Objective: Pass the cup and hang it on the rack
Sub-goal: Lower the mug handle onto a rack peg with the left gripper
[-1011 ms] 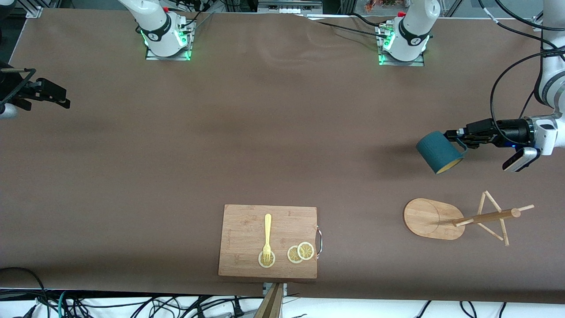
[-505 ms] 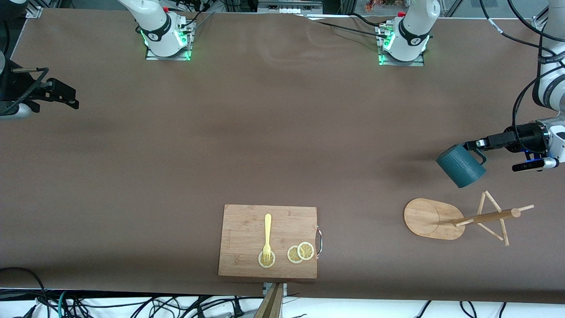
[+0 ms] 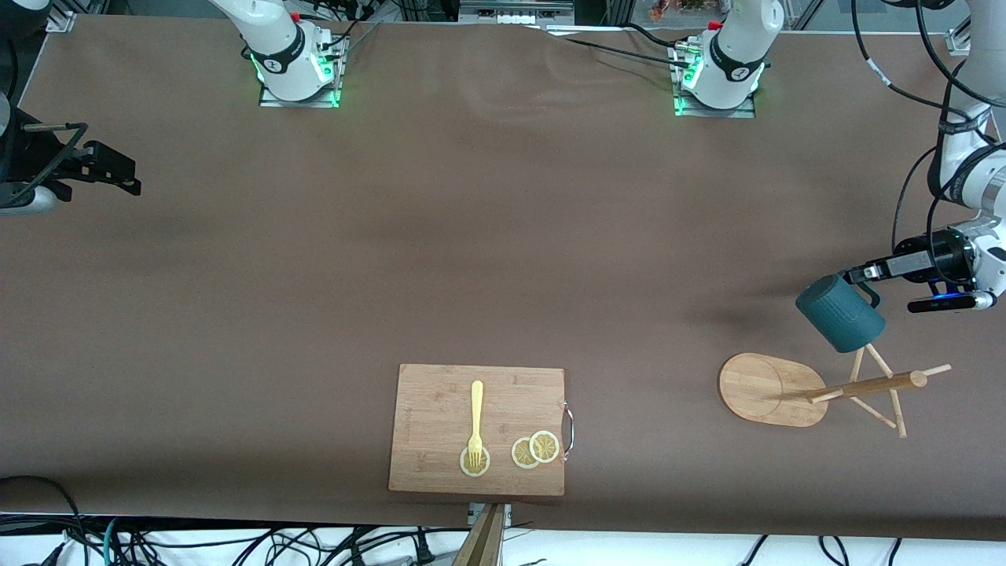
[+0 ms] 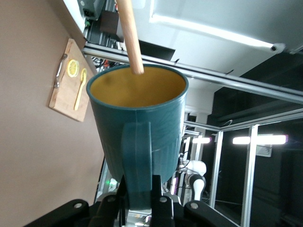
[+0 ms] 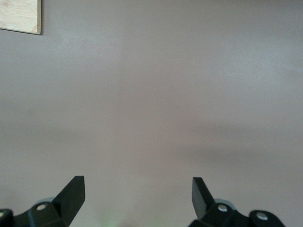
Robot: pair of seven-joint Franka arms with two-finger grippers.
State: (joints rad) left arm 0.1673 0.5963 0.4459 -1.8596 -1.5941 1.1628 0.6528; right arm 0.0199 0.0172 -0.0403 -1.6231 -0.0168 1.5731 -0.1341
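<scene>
Cup (image 3: 841, 313), now masking rack (image 3: 853, 387) peg tip, mouth unseen.

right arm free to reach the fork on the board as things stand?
Probably yes. The right gripper hangs open and empty over bare table at its own end, and nothing stands between it and the fork on the cutting board.
</scene>
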